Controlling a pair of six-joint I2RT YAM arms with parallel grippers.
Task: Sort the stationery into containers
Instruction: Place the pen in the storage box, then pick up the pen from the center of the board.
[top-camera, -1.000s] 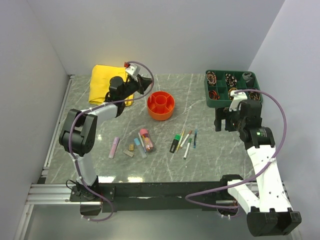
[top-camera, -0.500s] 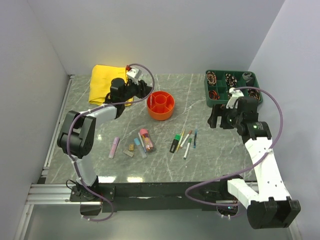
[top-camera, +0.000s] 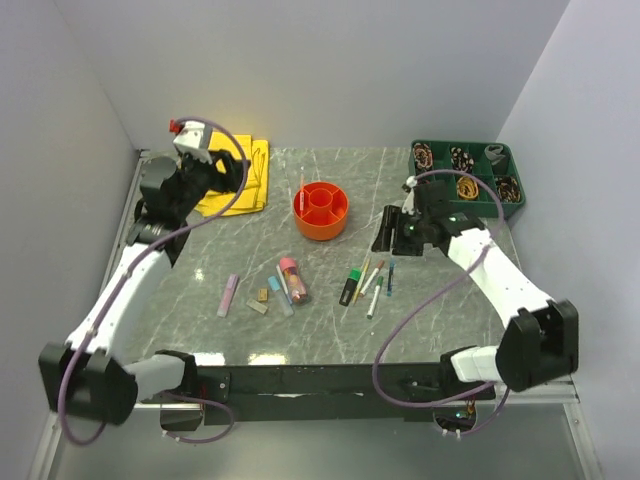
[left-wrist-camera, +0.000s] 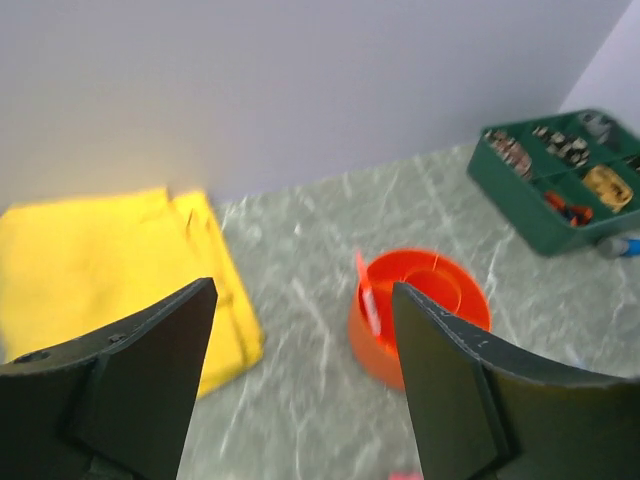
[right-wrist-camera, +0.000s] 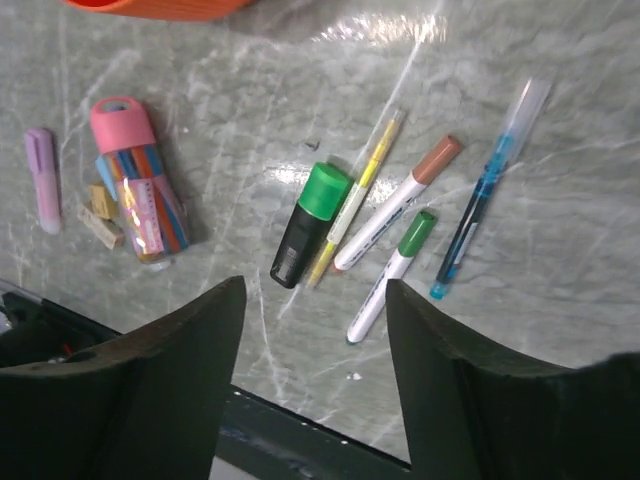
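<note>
while the left gripper (left-wrist-camera: 302, 292) hangs well left of the orange bowl (top-camera: 320, 229), over the yellow cloth (left-wrist-camera: 100, 250), its jaws stand apart with nothing between them. one thin pen (left-wrist-camera: 365, 290) leans inside the bowl at its left rim. near-left of the bowl, loose on the table (top-camera: 420, 320), lie the lilac stick (top-camera: 229, 295), the tan blocks (top-camera: 262, 296) and the pink-capped tube (top-camera: 293, 281). near-right of the bowl sits the marker row: green-capped black marker (right-wrist-camera: 305, 225), yellow pen (right-wrist-camera: 365, 180), brown-capped marker (right-wrist-camera: 400, 200), green-capped pen (right-wrist-camera: 390, 275), blue pen (right-wrist-camera: 480, 215). the right gripper (right-wrist-camera: 315, 290) hovers right of the bowl, directly above that row, jaws apart and empty. the barrels run near to far, tipped slightly rightward, side by side. the right arm is plainly the nearer one, and i'd say its jaws must close across a barrel, not along it.
</note>
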